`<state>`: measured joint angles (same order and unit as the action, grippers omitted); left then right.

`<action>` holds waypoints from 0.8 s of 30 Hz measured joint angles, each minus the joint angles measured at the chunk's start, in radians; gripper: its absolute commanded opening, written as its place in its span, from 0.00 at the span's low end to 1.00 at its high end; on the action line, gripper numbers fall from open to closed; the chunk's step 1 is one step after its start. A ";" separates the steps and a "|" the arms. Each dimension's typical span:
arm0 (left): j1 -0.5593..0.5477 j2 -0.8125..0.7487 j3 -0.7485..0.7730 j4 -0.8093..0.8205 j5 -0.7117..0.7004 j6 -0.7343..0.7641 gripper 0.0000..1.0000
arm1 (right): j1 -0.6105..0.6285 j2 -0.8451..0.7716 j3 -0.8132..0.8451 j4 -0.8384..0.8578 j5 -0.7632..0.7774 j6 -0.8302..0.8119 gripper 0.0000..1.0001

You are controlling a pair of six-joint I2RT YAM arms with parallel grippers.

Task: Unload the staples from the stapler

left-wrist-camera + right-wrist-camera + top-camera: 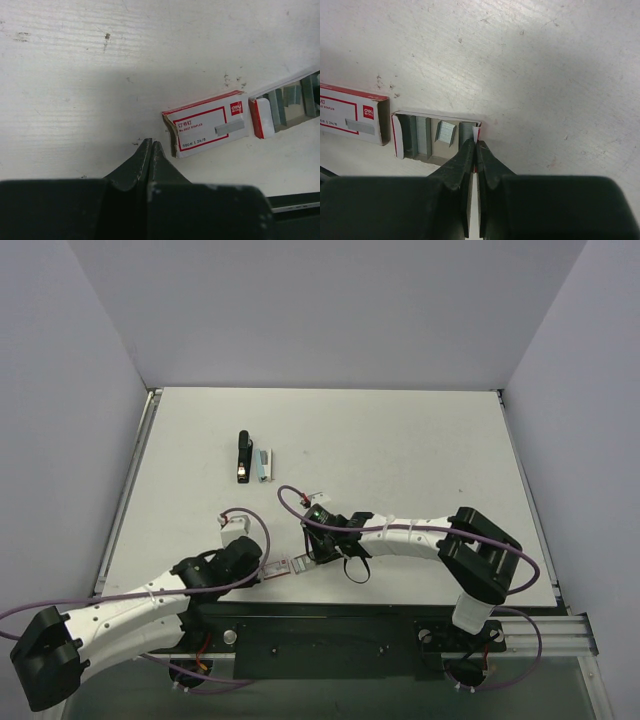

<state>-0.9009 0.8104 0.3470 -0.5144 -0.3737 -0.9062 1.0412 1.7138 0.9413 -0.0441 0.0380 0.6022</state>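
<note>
Right gripper is closed as far as I can see, and its two fingertips pinch the thin end flap of the inner tray of a staple box. Some grey staple strips lie inside this tray, one of them tilted. I see the outer sleeve of the box, white with a red frame, just beside the open tray at its other end; I cannot tell if they touch.

On my left wrist view the left gripper is also closed, finger against finger, and it holds nothing. Its tip is on the white table, near the torn corner of the sleeve but apart from it.

From the top camera, both grippers meet low at the near edge of the table, with the box between them. The stapler is not near them. It lies flat on the far left part of the table, well apart from both arms, with its long side pointing away from the bases and its lighter tip toward them. A small grey-blue piece lies just beside it, on its right, parallel to it.
</note>
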 measured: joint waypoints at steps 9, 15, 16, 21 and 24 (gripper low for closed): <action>0.000 0.087 0.000 0.042 0.004 0.000 0.00 | 0.000 0.002 0.000 -0.002 0.000 0.029 0.00; 0.000 0.103 0.000 0.073 0.008 0.000 0.00 | 0.000 0.020 0.008 0.008 -0.001 0.058 0.00; 0.000 0.103 0.000 0.075 0.008 0.000 0.00 | 0.000 0.023 0.012 0.011 -0.001 0.062 0.00; 0.000 0.106 -0.001 0.082 0.012 0.001 0.00 | 0.000 0.043 0.027 0.024 -0.001 0.079 0.00; 0.000 0.107 -0.001 0.086 0.012 0.001 0.00 | 0.000 0.048 0.032 0.030 -0.001 0.083 0.00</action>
<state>-0.9009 0.9176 0.3458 -0.4286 -0.3614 -0.9054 1.0412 1.7618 0.9737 -0.0139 0.0372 0.6849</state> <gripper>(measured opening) 0.022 0.004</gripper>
